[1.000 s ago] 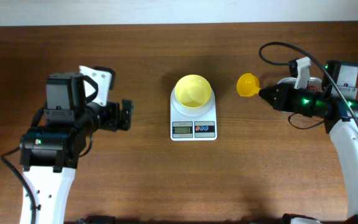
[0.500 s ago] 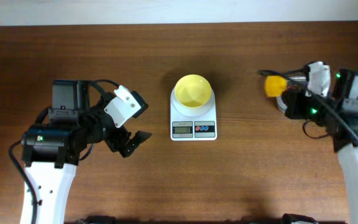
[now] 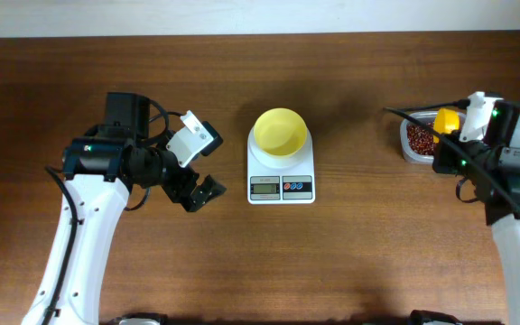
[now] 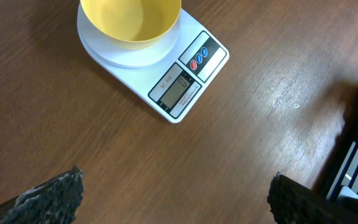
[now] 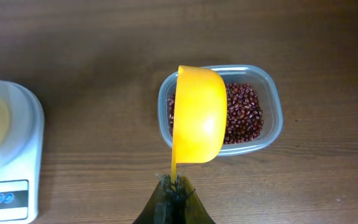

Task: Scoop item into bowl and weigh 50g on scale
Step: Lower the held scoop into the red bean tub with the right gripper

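Beans (image 5: 244,115): loose, light, likely roll freely; take by scoop (image 5: 197,118) only. Right gripper (image 5: 174,184) clamps scoop handle; left gripper (image 3: 201,193) spread, empty.

The round pale-yellow bowl (image 3: 281,131) sits upright and empty on the white scale (image 3: 281,188). The scale lies mid-bench (image 3: 242,262), with its grey display and its red and blue buttons facing the arms. The dark red-brown beans (image 5: 244,118) lie heaped in a clear tub (image 5: 276,124), well apart to the right.
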